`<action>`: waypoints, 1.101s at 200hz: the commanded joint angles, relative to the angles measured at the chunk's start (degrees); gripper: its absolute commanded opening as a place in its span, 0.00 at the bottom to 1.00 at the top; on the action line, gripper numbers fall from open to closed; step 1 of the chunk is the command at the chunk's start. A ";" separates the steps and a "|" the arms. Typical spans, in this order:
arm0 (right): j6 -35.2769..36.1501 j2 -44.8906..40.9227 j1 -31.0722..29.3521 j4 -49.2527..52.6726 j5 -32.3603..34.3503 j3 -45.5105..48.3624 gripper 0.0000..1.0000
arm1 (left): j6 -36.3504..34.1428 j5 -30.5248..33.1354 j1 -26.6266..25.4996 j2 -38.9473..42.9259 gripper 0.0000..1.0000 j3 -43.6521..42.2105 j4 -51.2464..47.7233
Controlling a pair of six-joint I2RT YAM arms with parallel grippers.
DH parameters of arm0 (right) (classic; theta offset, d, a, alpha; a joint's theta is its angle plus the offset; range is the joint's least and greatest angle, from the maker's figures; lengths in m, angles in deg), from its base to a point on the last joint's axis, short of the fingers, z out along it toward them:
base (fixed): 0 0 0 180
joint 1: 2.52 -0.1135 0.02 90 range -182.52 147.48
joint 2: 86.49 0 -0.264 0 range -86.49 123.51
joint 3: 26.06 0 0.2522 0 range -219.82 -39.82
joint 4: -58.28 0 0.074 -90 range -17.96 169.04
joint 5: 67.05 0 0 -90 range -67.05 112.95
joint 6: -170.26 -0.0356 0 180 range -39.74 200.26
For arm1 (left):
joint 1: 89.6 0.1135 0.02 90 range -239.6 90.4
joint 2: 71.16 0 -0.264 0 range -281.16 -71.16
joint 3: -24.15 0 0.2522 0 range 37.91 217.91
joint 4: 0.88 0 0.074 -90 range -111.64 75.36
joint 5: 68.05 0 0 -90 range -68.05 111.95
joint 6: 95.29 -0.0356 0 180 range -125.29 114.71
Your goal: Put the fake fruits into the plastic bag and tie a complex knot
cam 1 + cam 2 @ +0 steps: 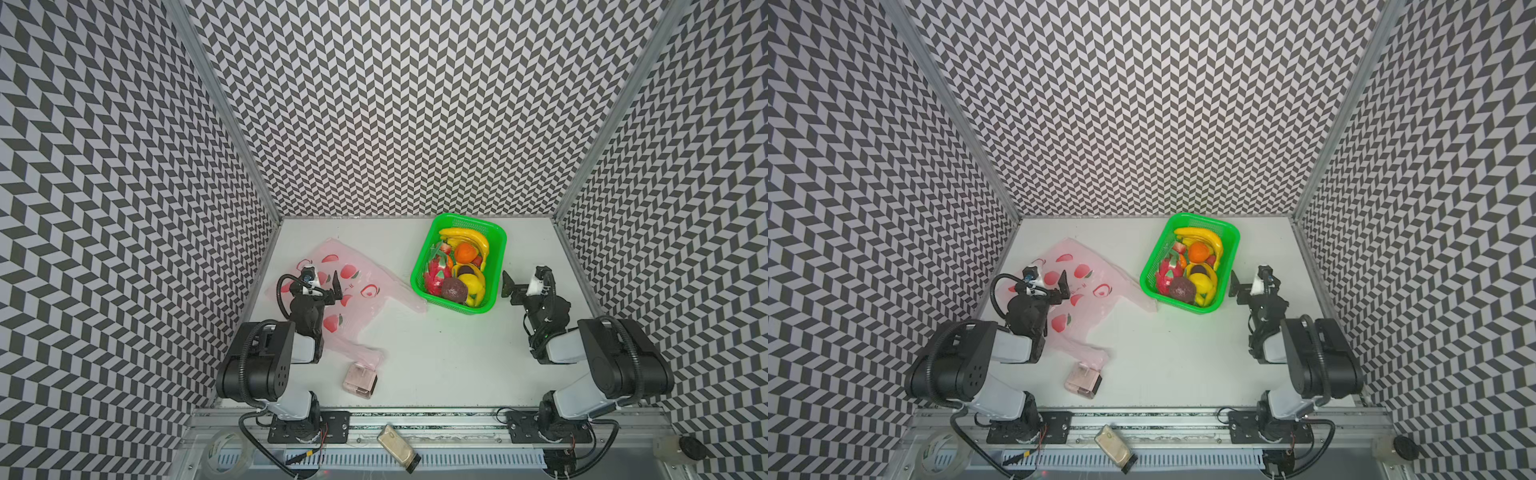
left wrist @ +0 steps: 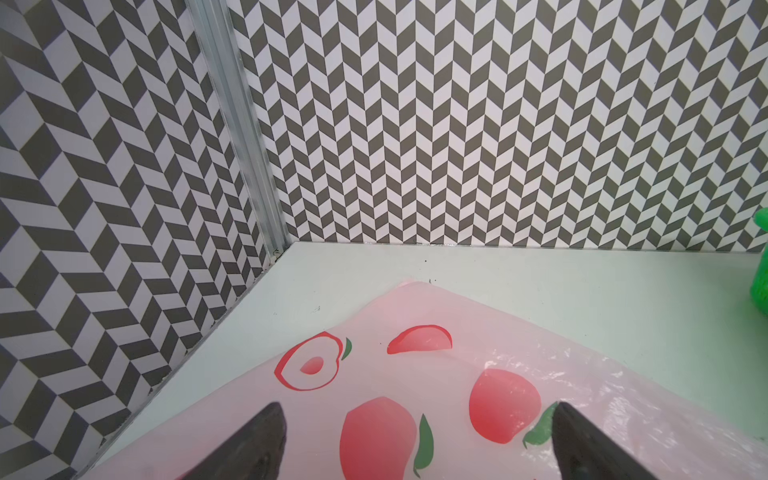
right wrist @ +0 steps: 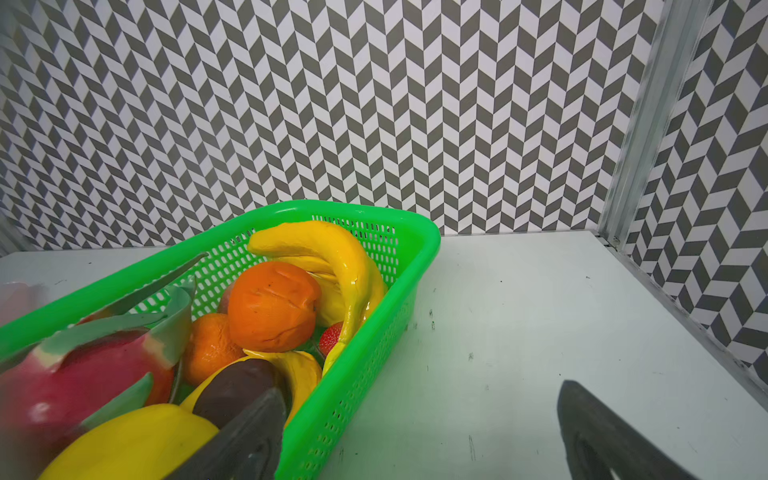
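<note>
The pale pink plastic bag (image 1: 353, 286) (image 1: 1088, 291) lies flat on the white table at the left, with its handles (image 1: 365, 353) trailing toward the front. My left gripper (image 1: 321, 284) (image 2: 415, 440) hovers open just above the bag's red fruit prints, holding nothing. The fake fruits fill a green basket (image 1: 500, 239): bananas (image 1: 469, 239) (image 3: 332, 253), an orange (image 1: 465, 252) (image 3: 272, 305), a pink dragon fruit (image 1: 436, 272) and a dark brown round one (image 1: 454, 289). My right gripper (image 1: 527, 286) (image 3: 419, 399) is open and empty, just to the right of the basket. No knot is in view.
A small pinkish clear box (image 1: 360, 380) stands near the front edge by the bag's handles. A tape roll (image 1: 226, 451) and a small tan object (image 1: 397, 446) lie on the front rail. Patterned walls close in the table on three sides.
</note>
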 commanded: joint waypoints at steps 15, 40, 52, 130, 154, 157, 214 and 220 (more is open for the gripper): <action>0.60 -0.17 -0.12 -3.32 0.01 0.29 0.99 | 0.24 0.47 -0.56 -0.02 1.00 -0.43 1.49; 0.63 -0.19 -0.12 -3.28 0.01 0.29 0.99 | 0.34 0.45 -0.56 0.05 1.00 -0.42 1.49; 0.60 -0.19 -0.12 -3.32 0.01 0.29 0.99 | 0.41 0.47 -0.48 0.04 1.00 -0.41 1.48; 0.67 -0.12 -0.12 -3.36 -0.09 0.24 0.99 | 0.49 0.31 -0.33 -0.04 1.00 -0.30 1.31; 0.66 -0.16 -0.12 -3.37 -0.08 0.21 0.99 | 0.52 0.04 -0.24 -0.03 1.00 -0.33 1.31; 0.62 -0.12 -0.12 -3.36 -0.10 0.28 0.99 | 0.52 0.08 -0.21 -0.02 1.00 -0.33 1.31; 0.16 -0.39 -0.12 -3.82 0.97 0.47 0.99 | -0.98 -3.04 -0.43 0.98 1.00 -2.07 3.93; -0.55 -0.91 -0.12 -3.83 2.41 0.63 0.99 | -1.32 -2.63 -0.79 1.68 1.00 -2.59 4.19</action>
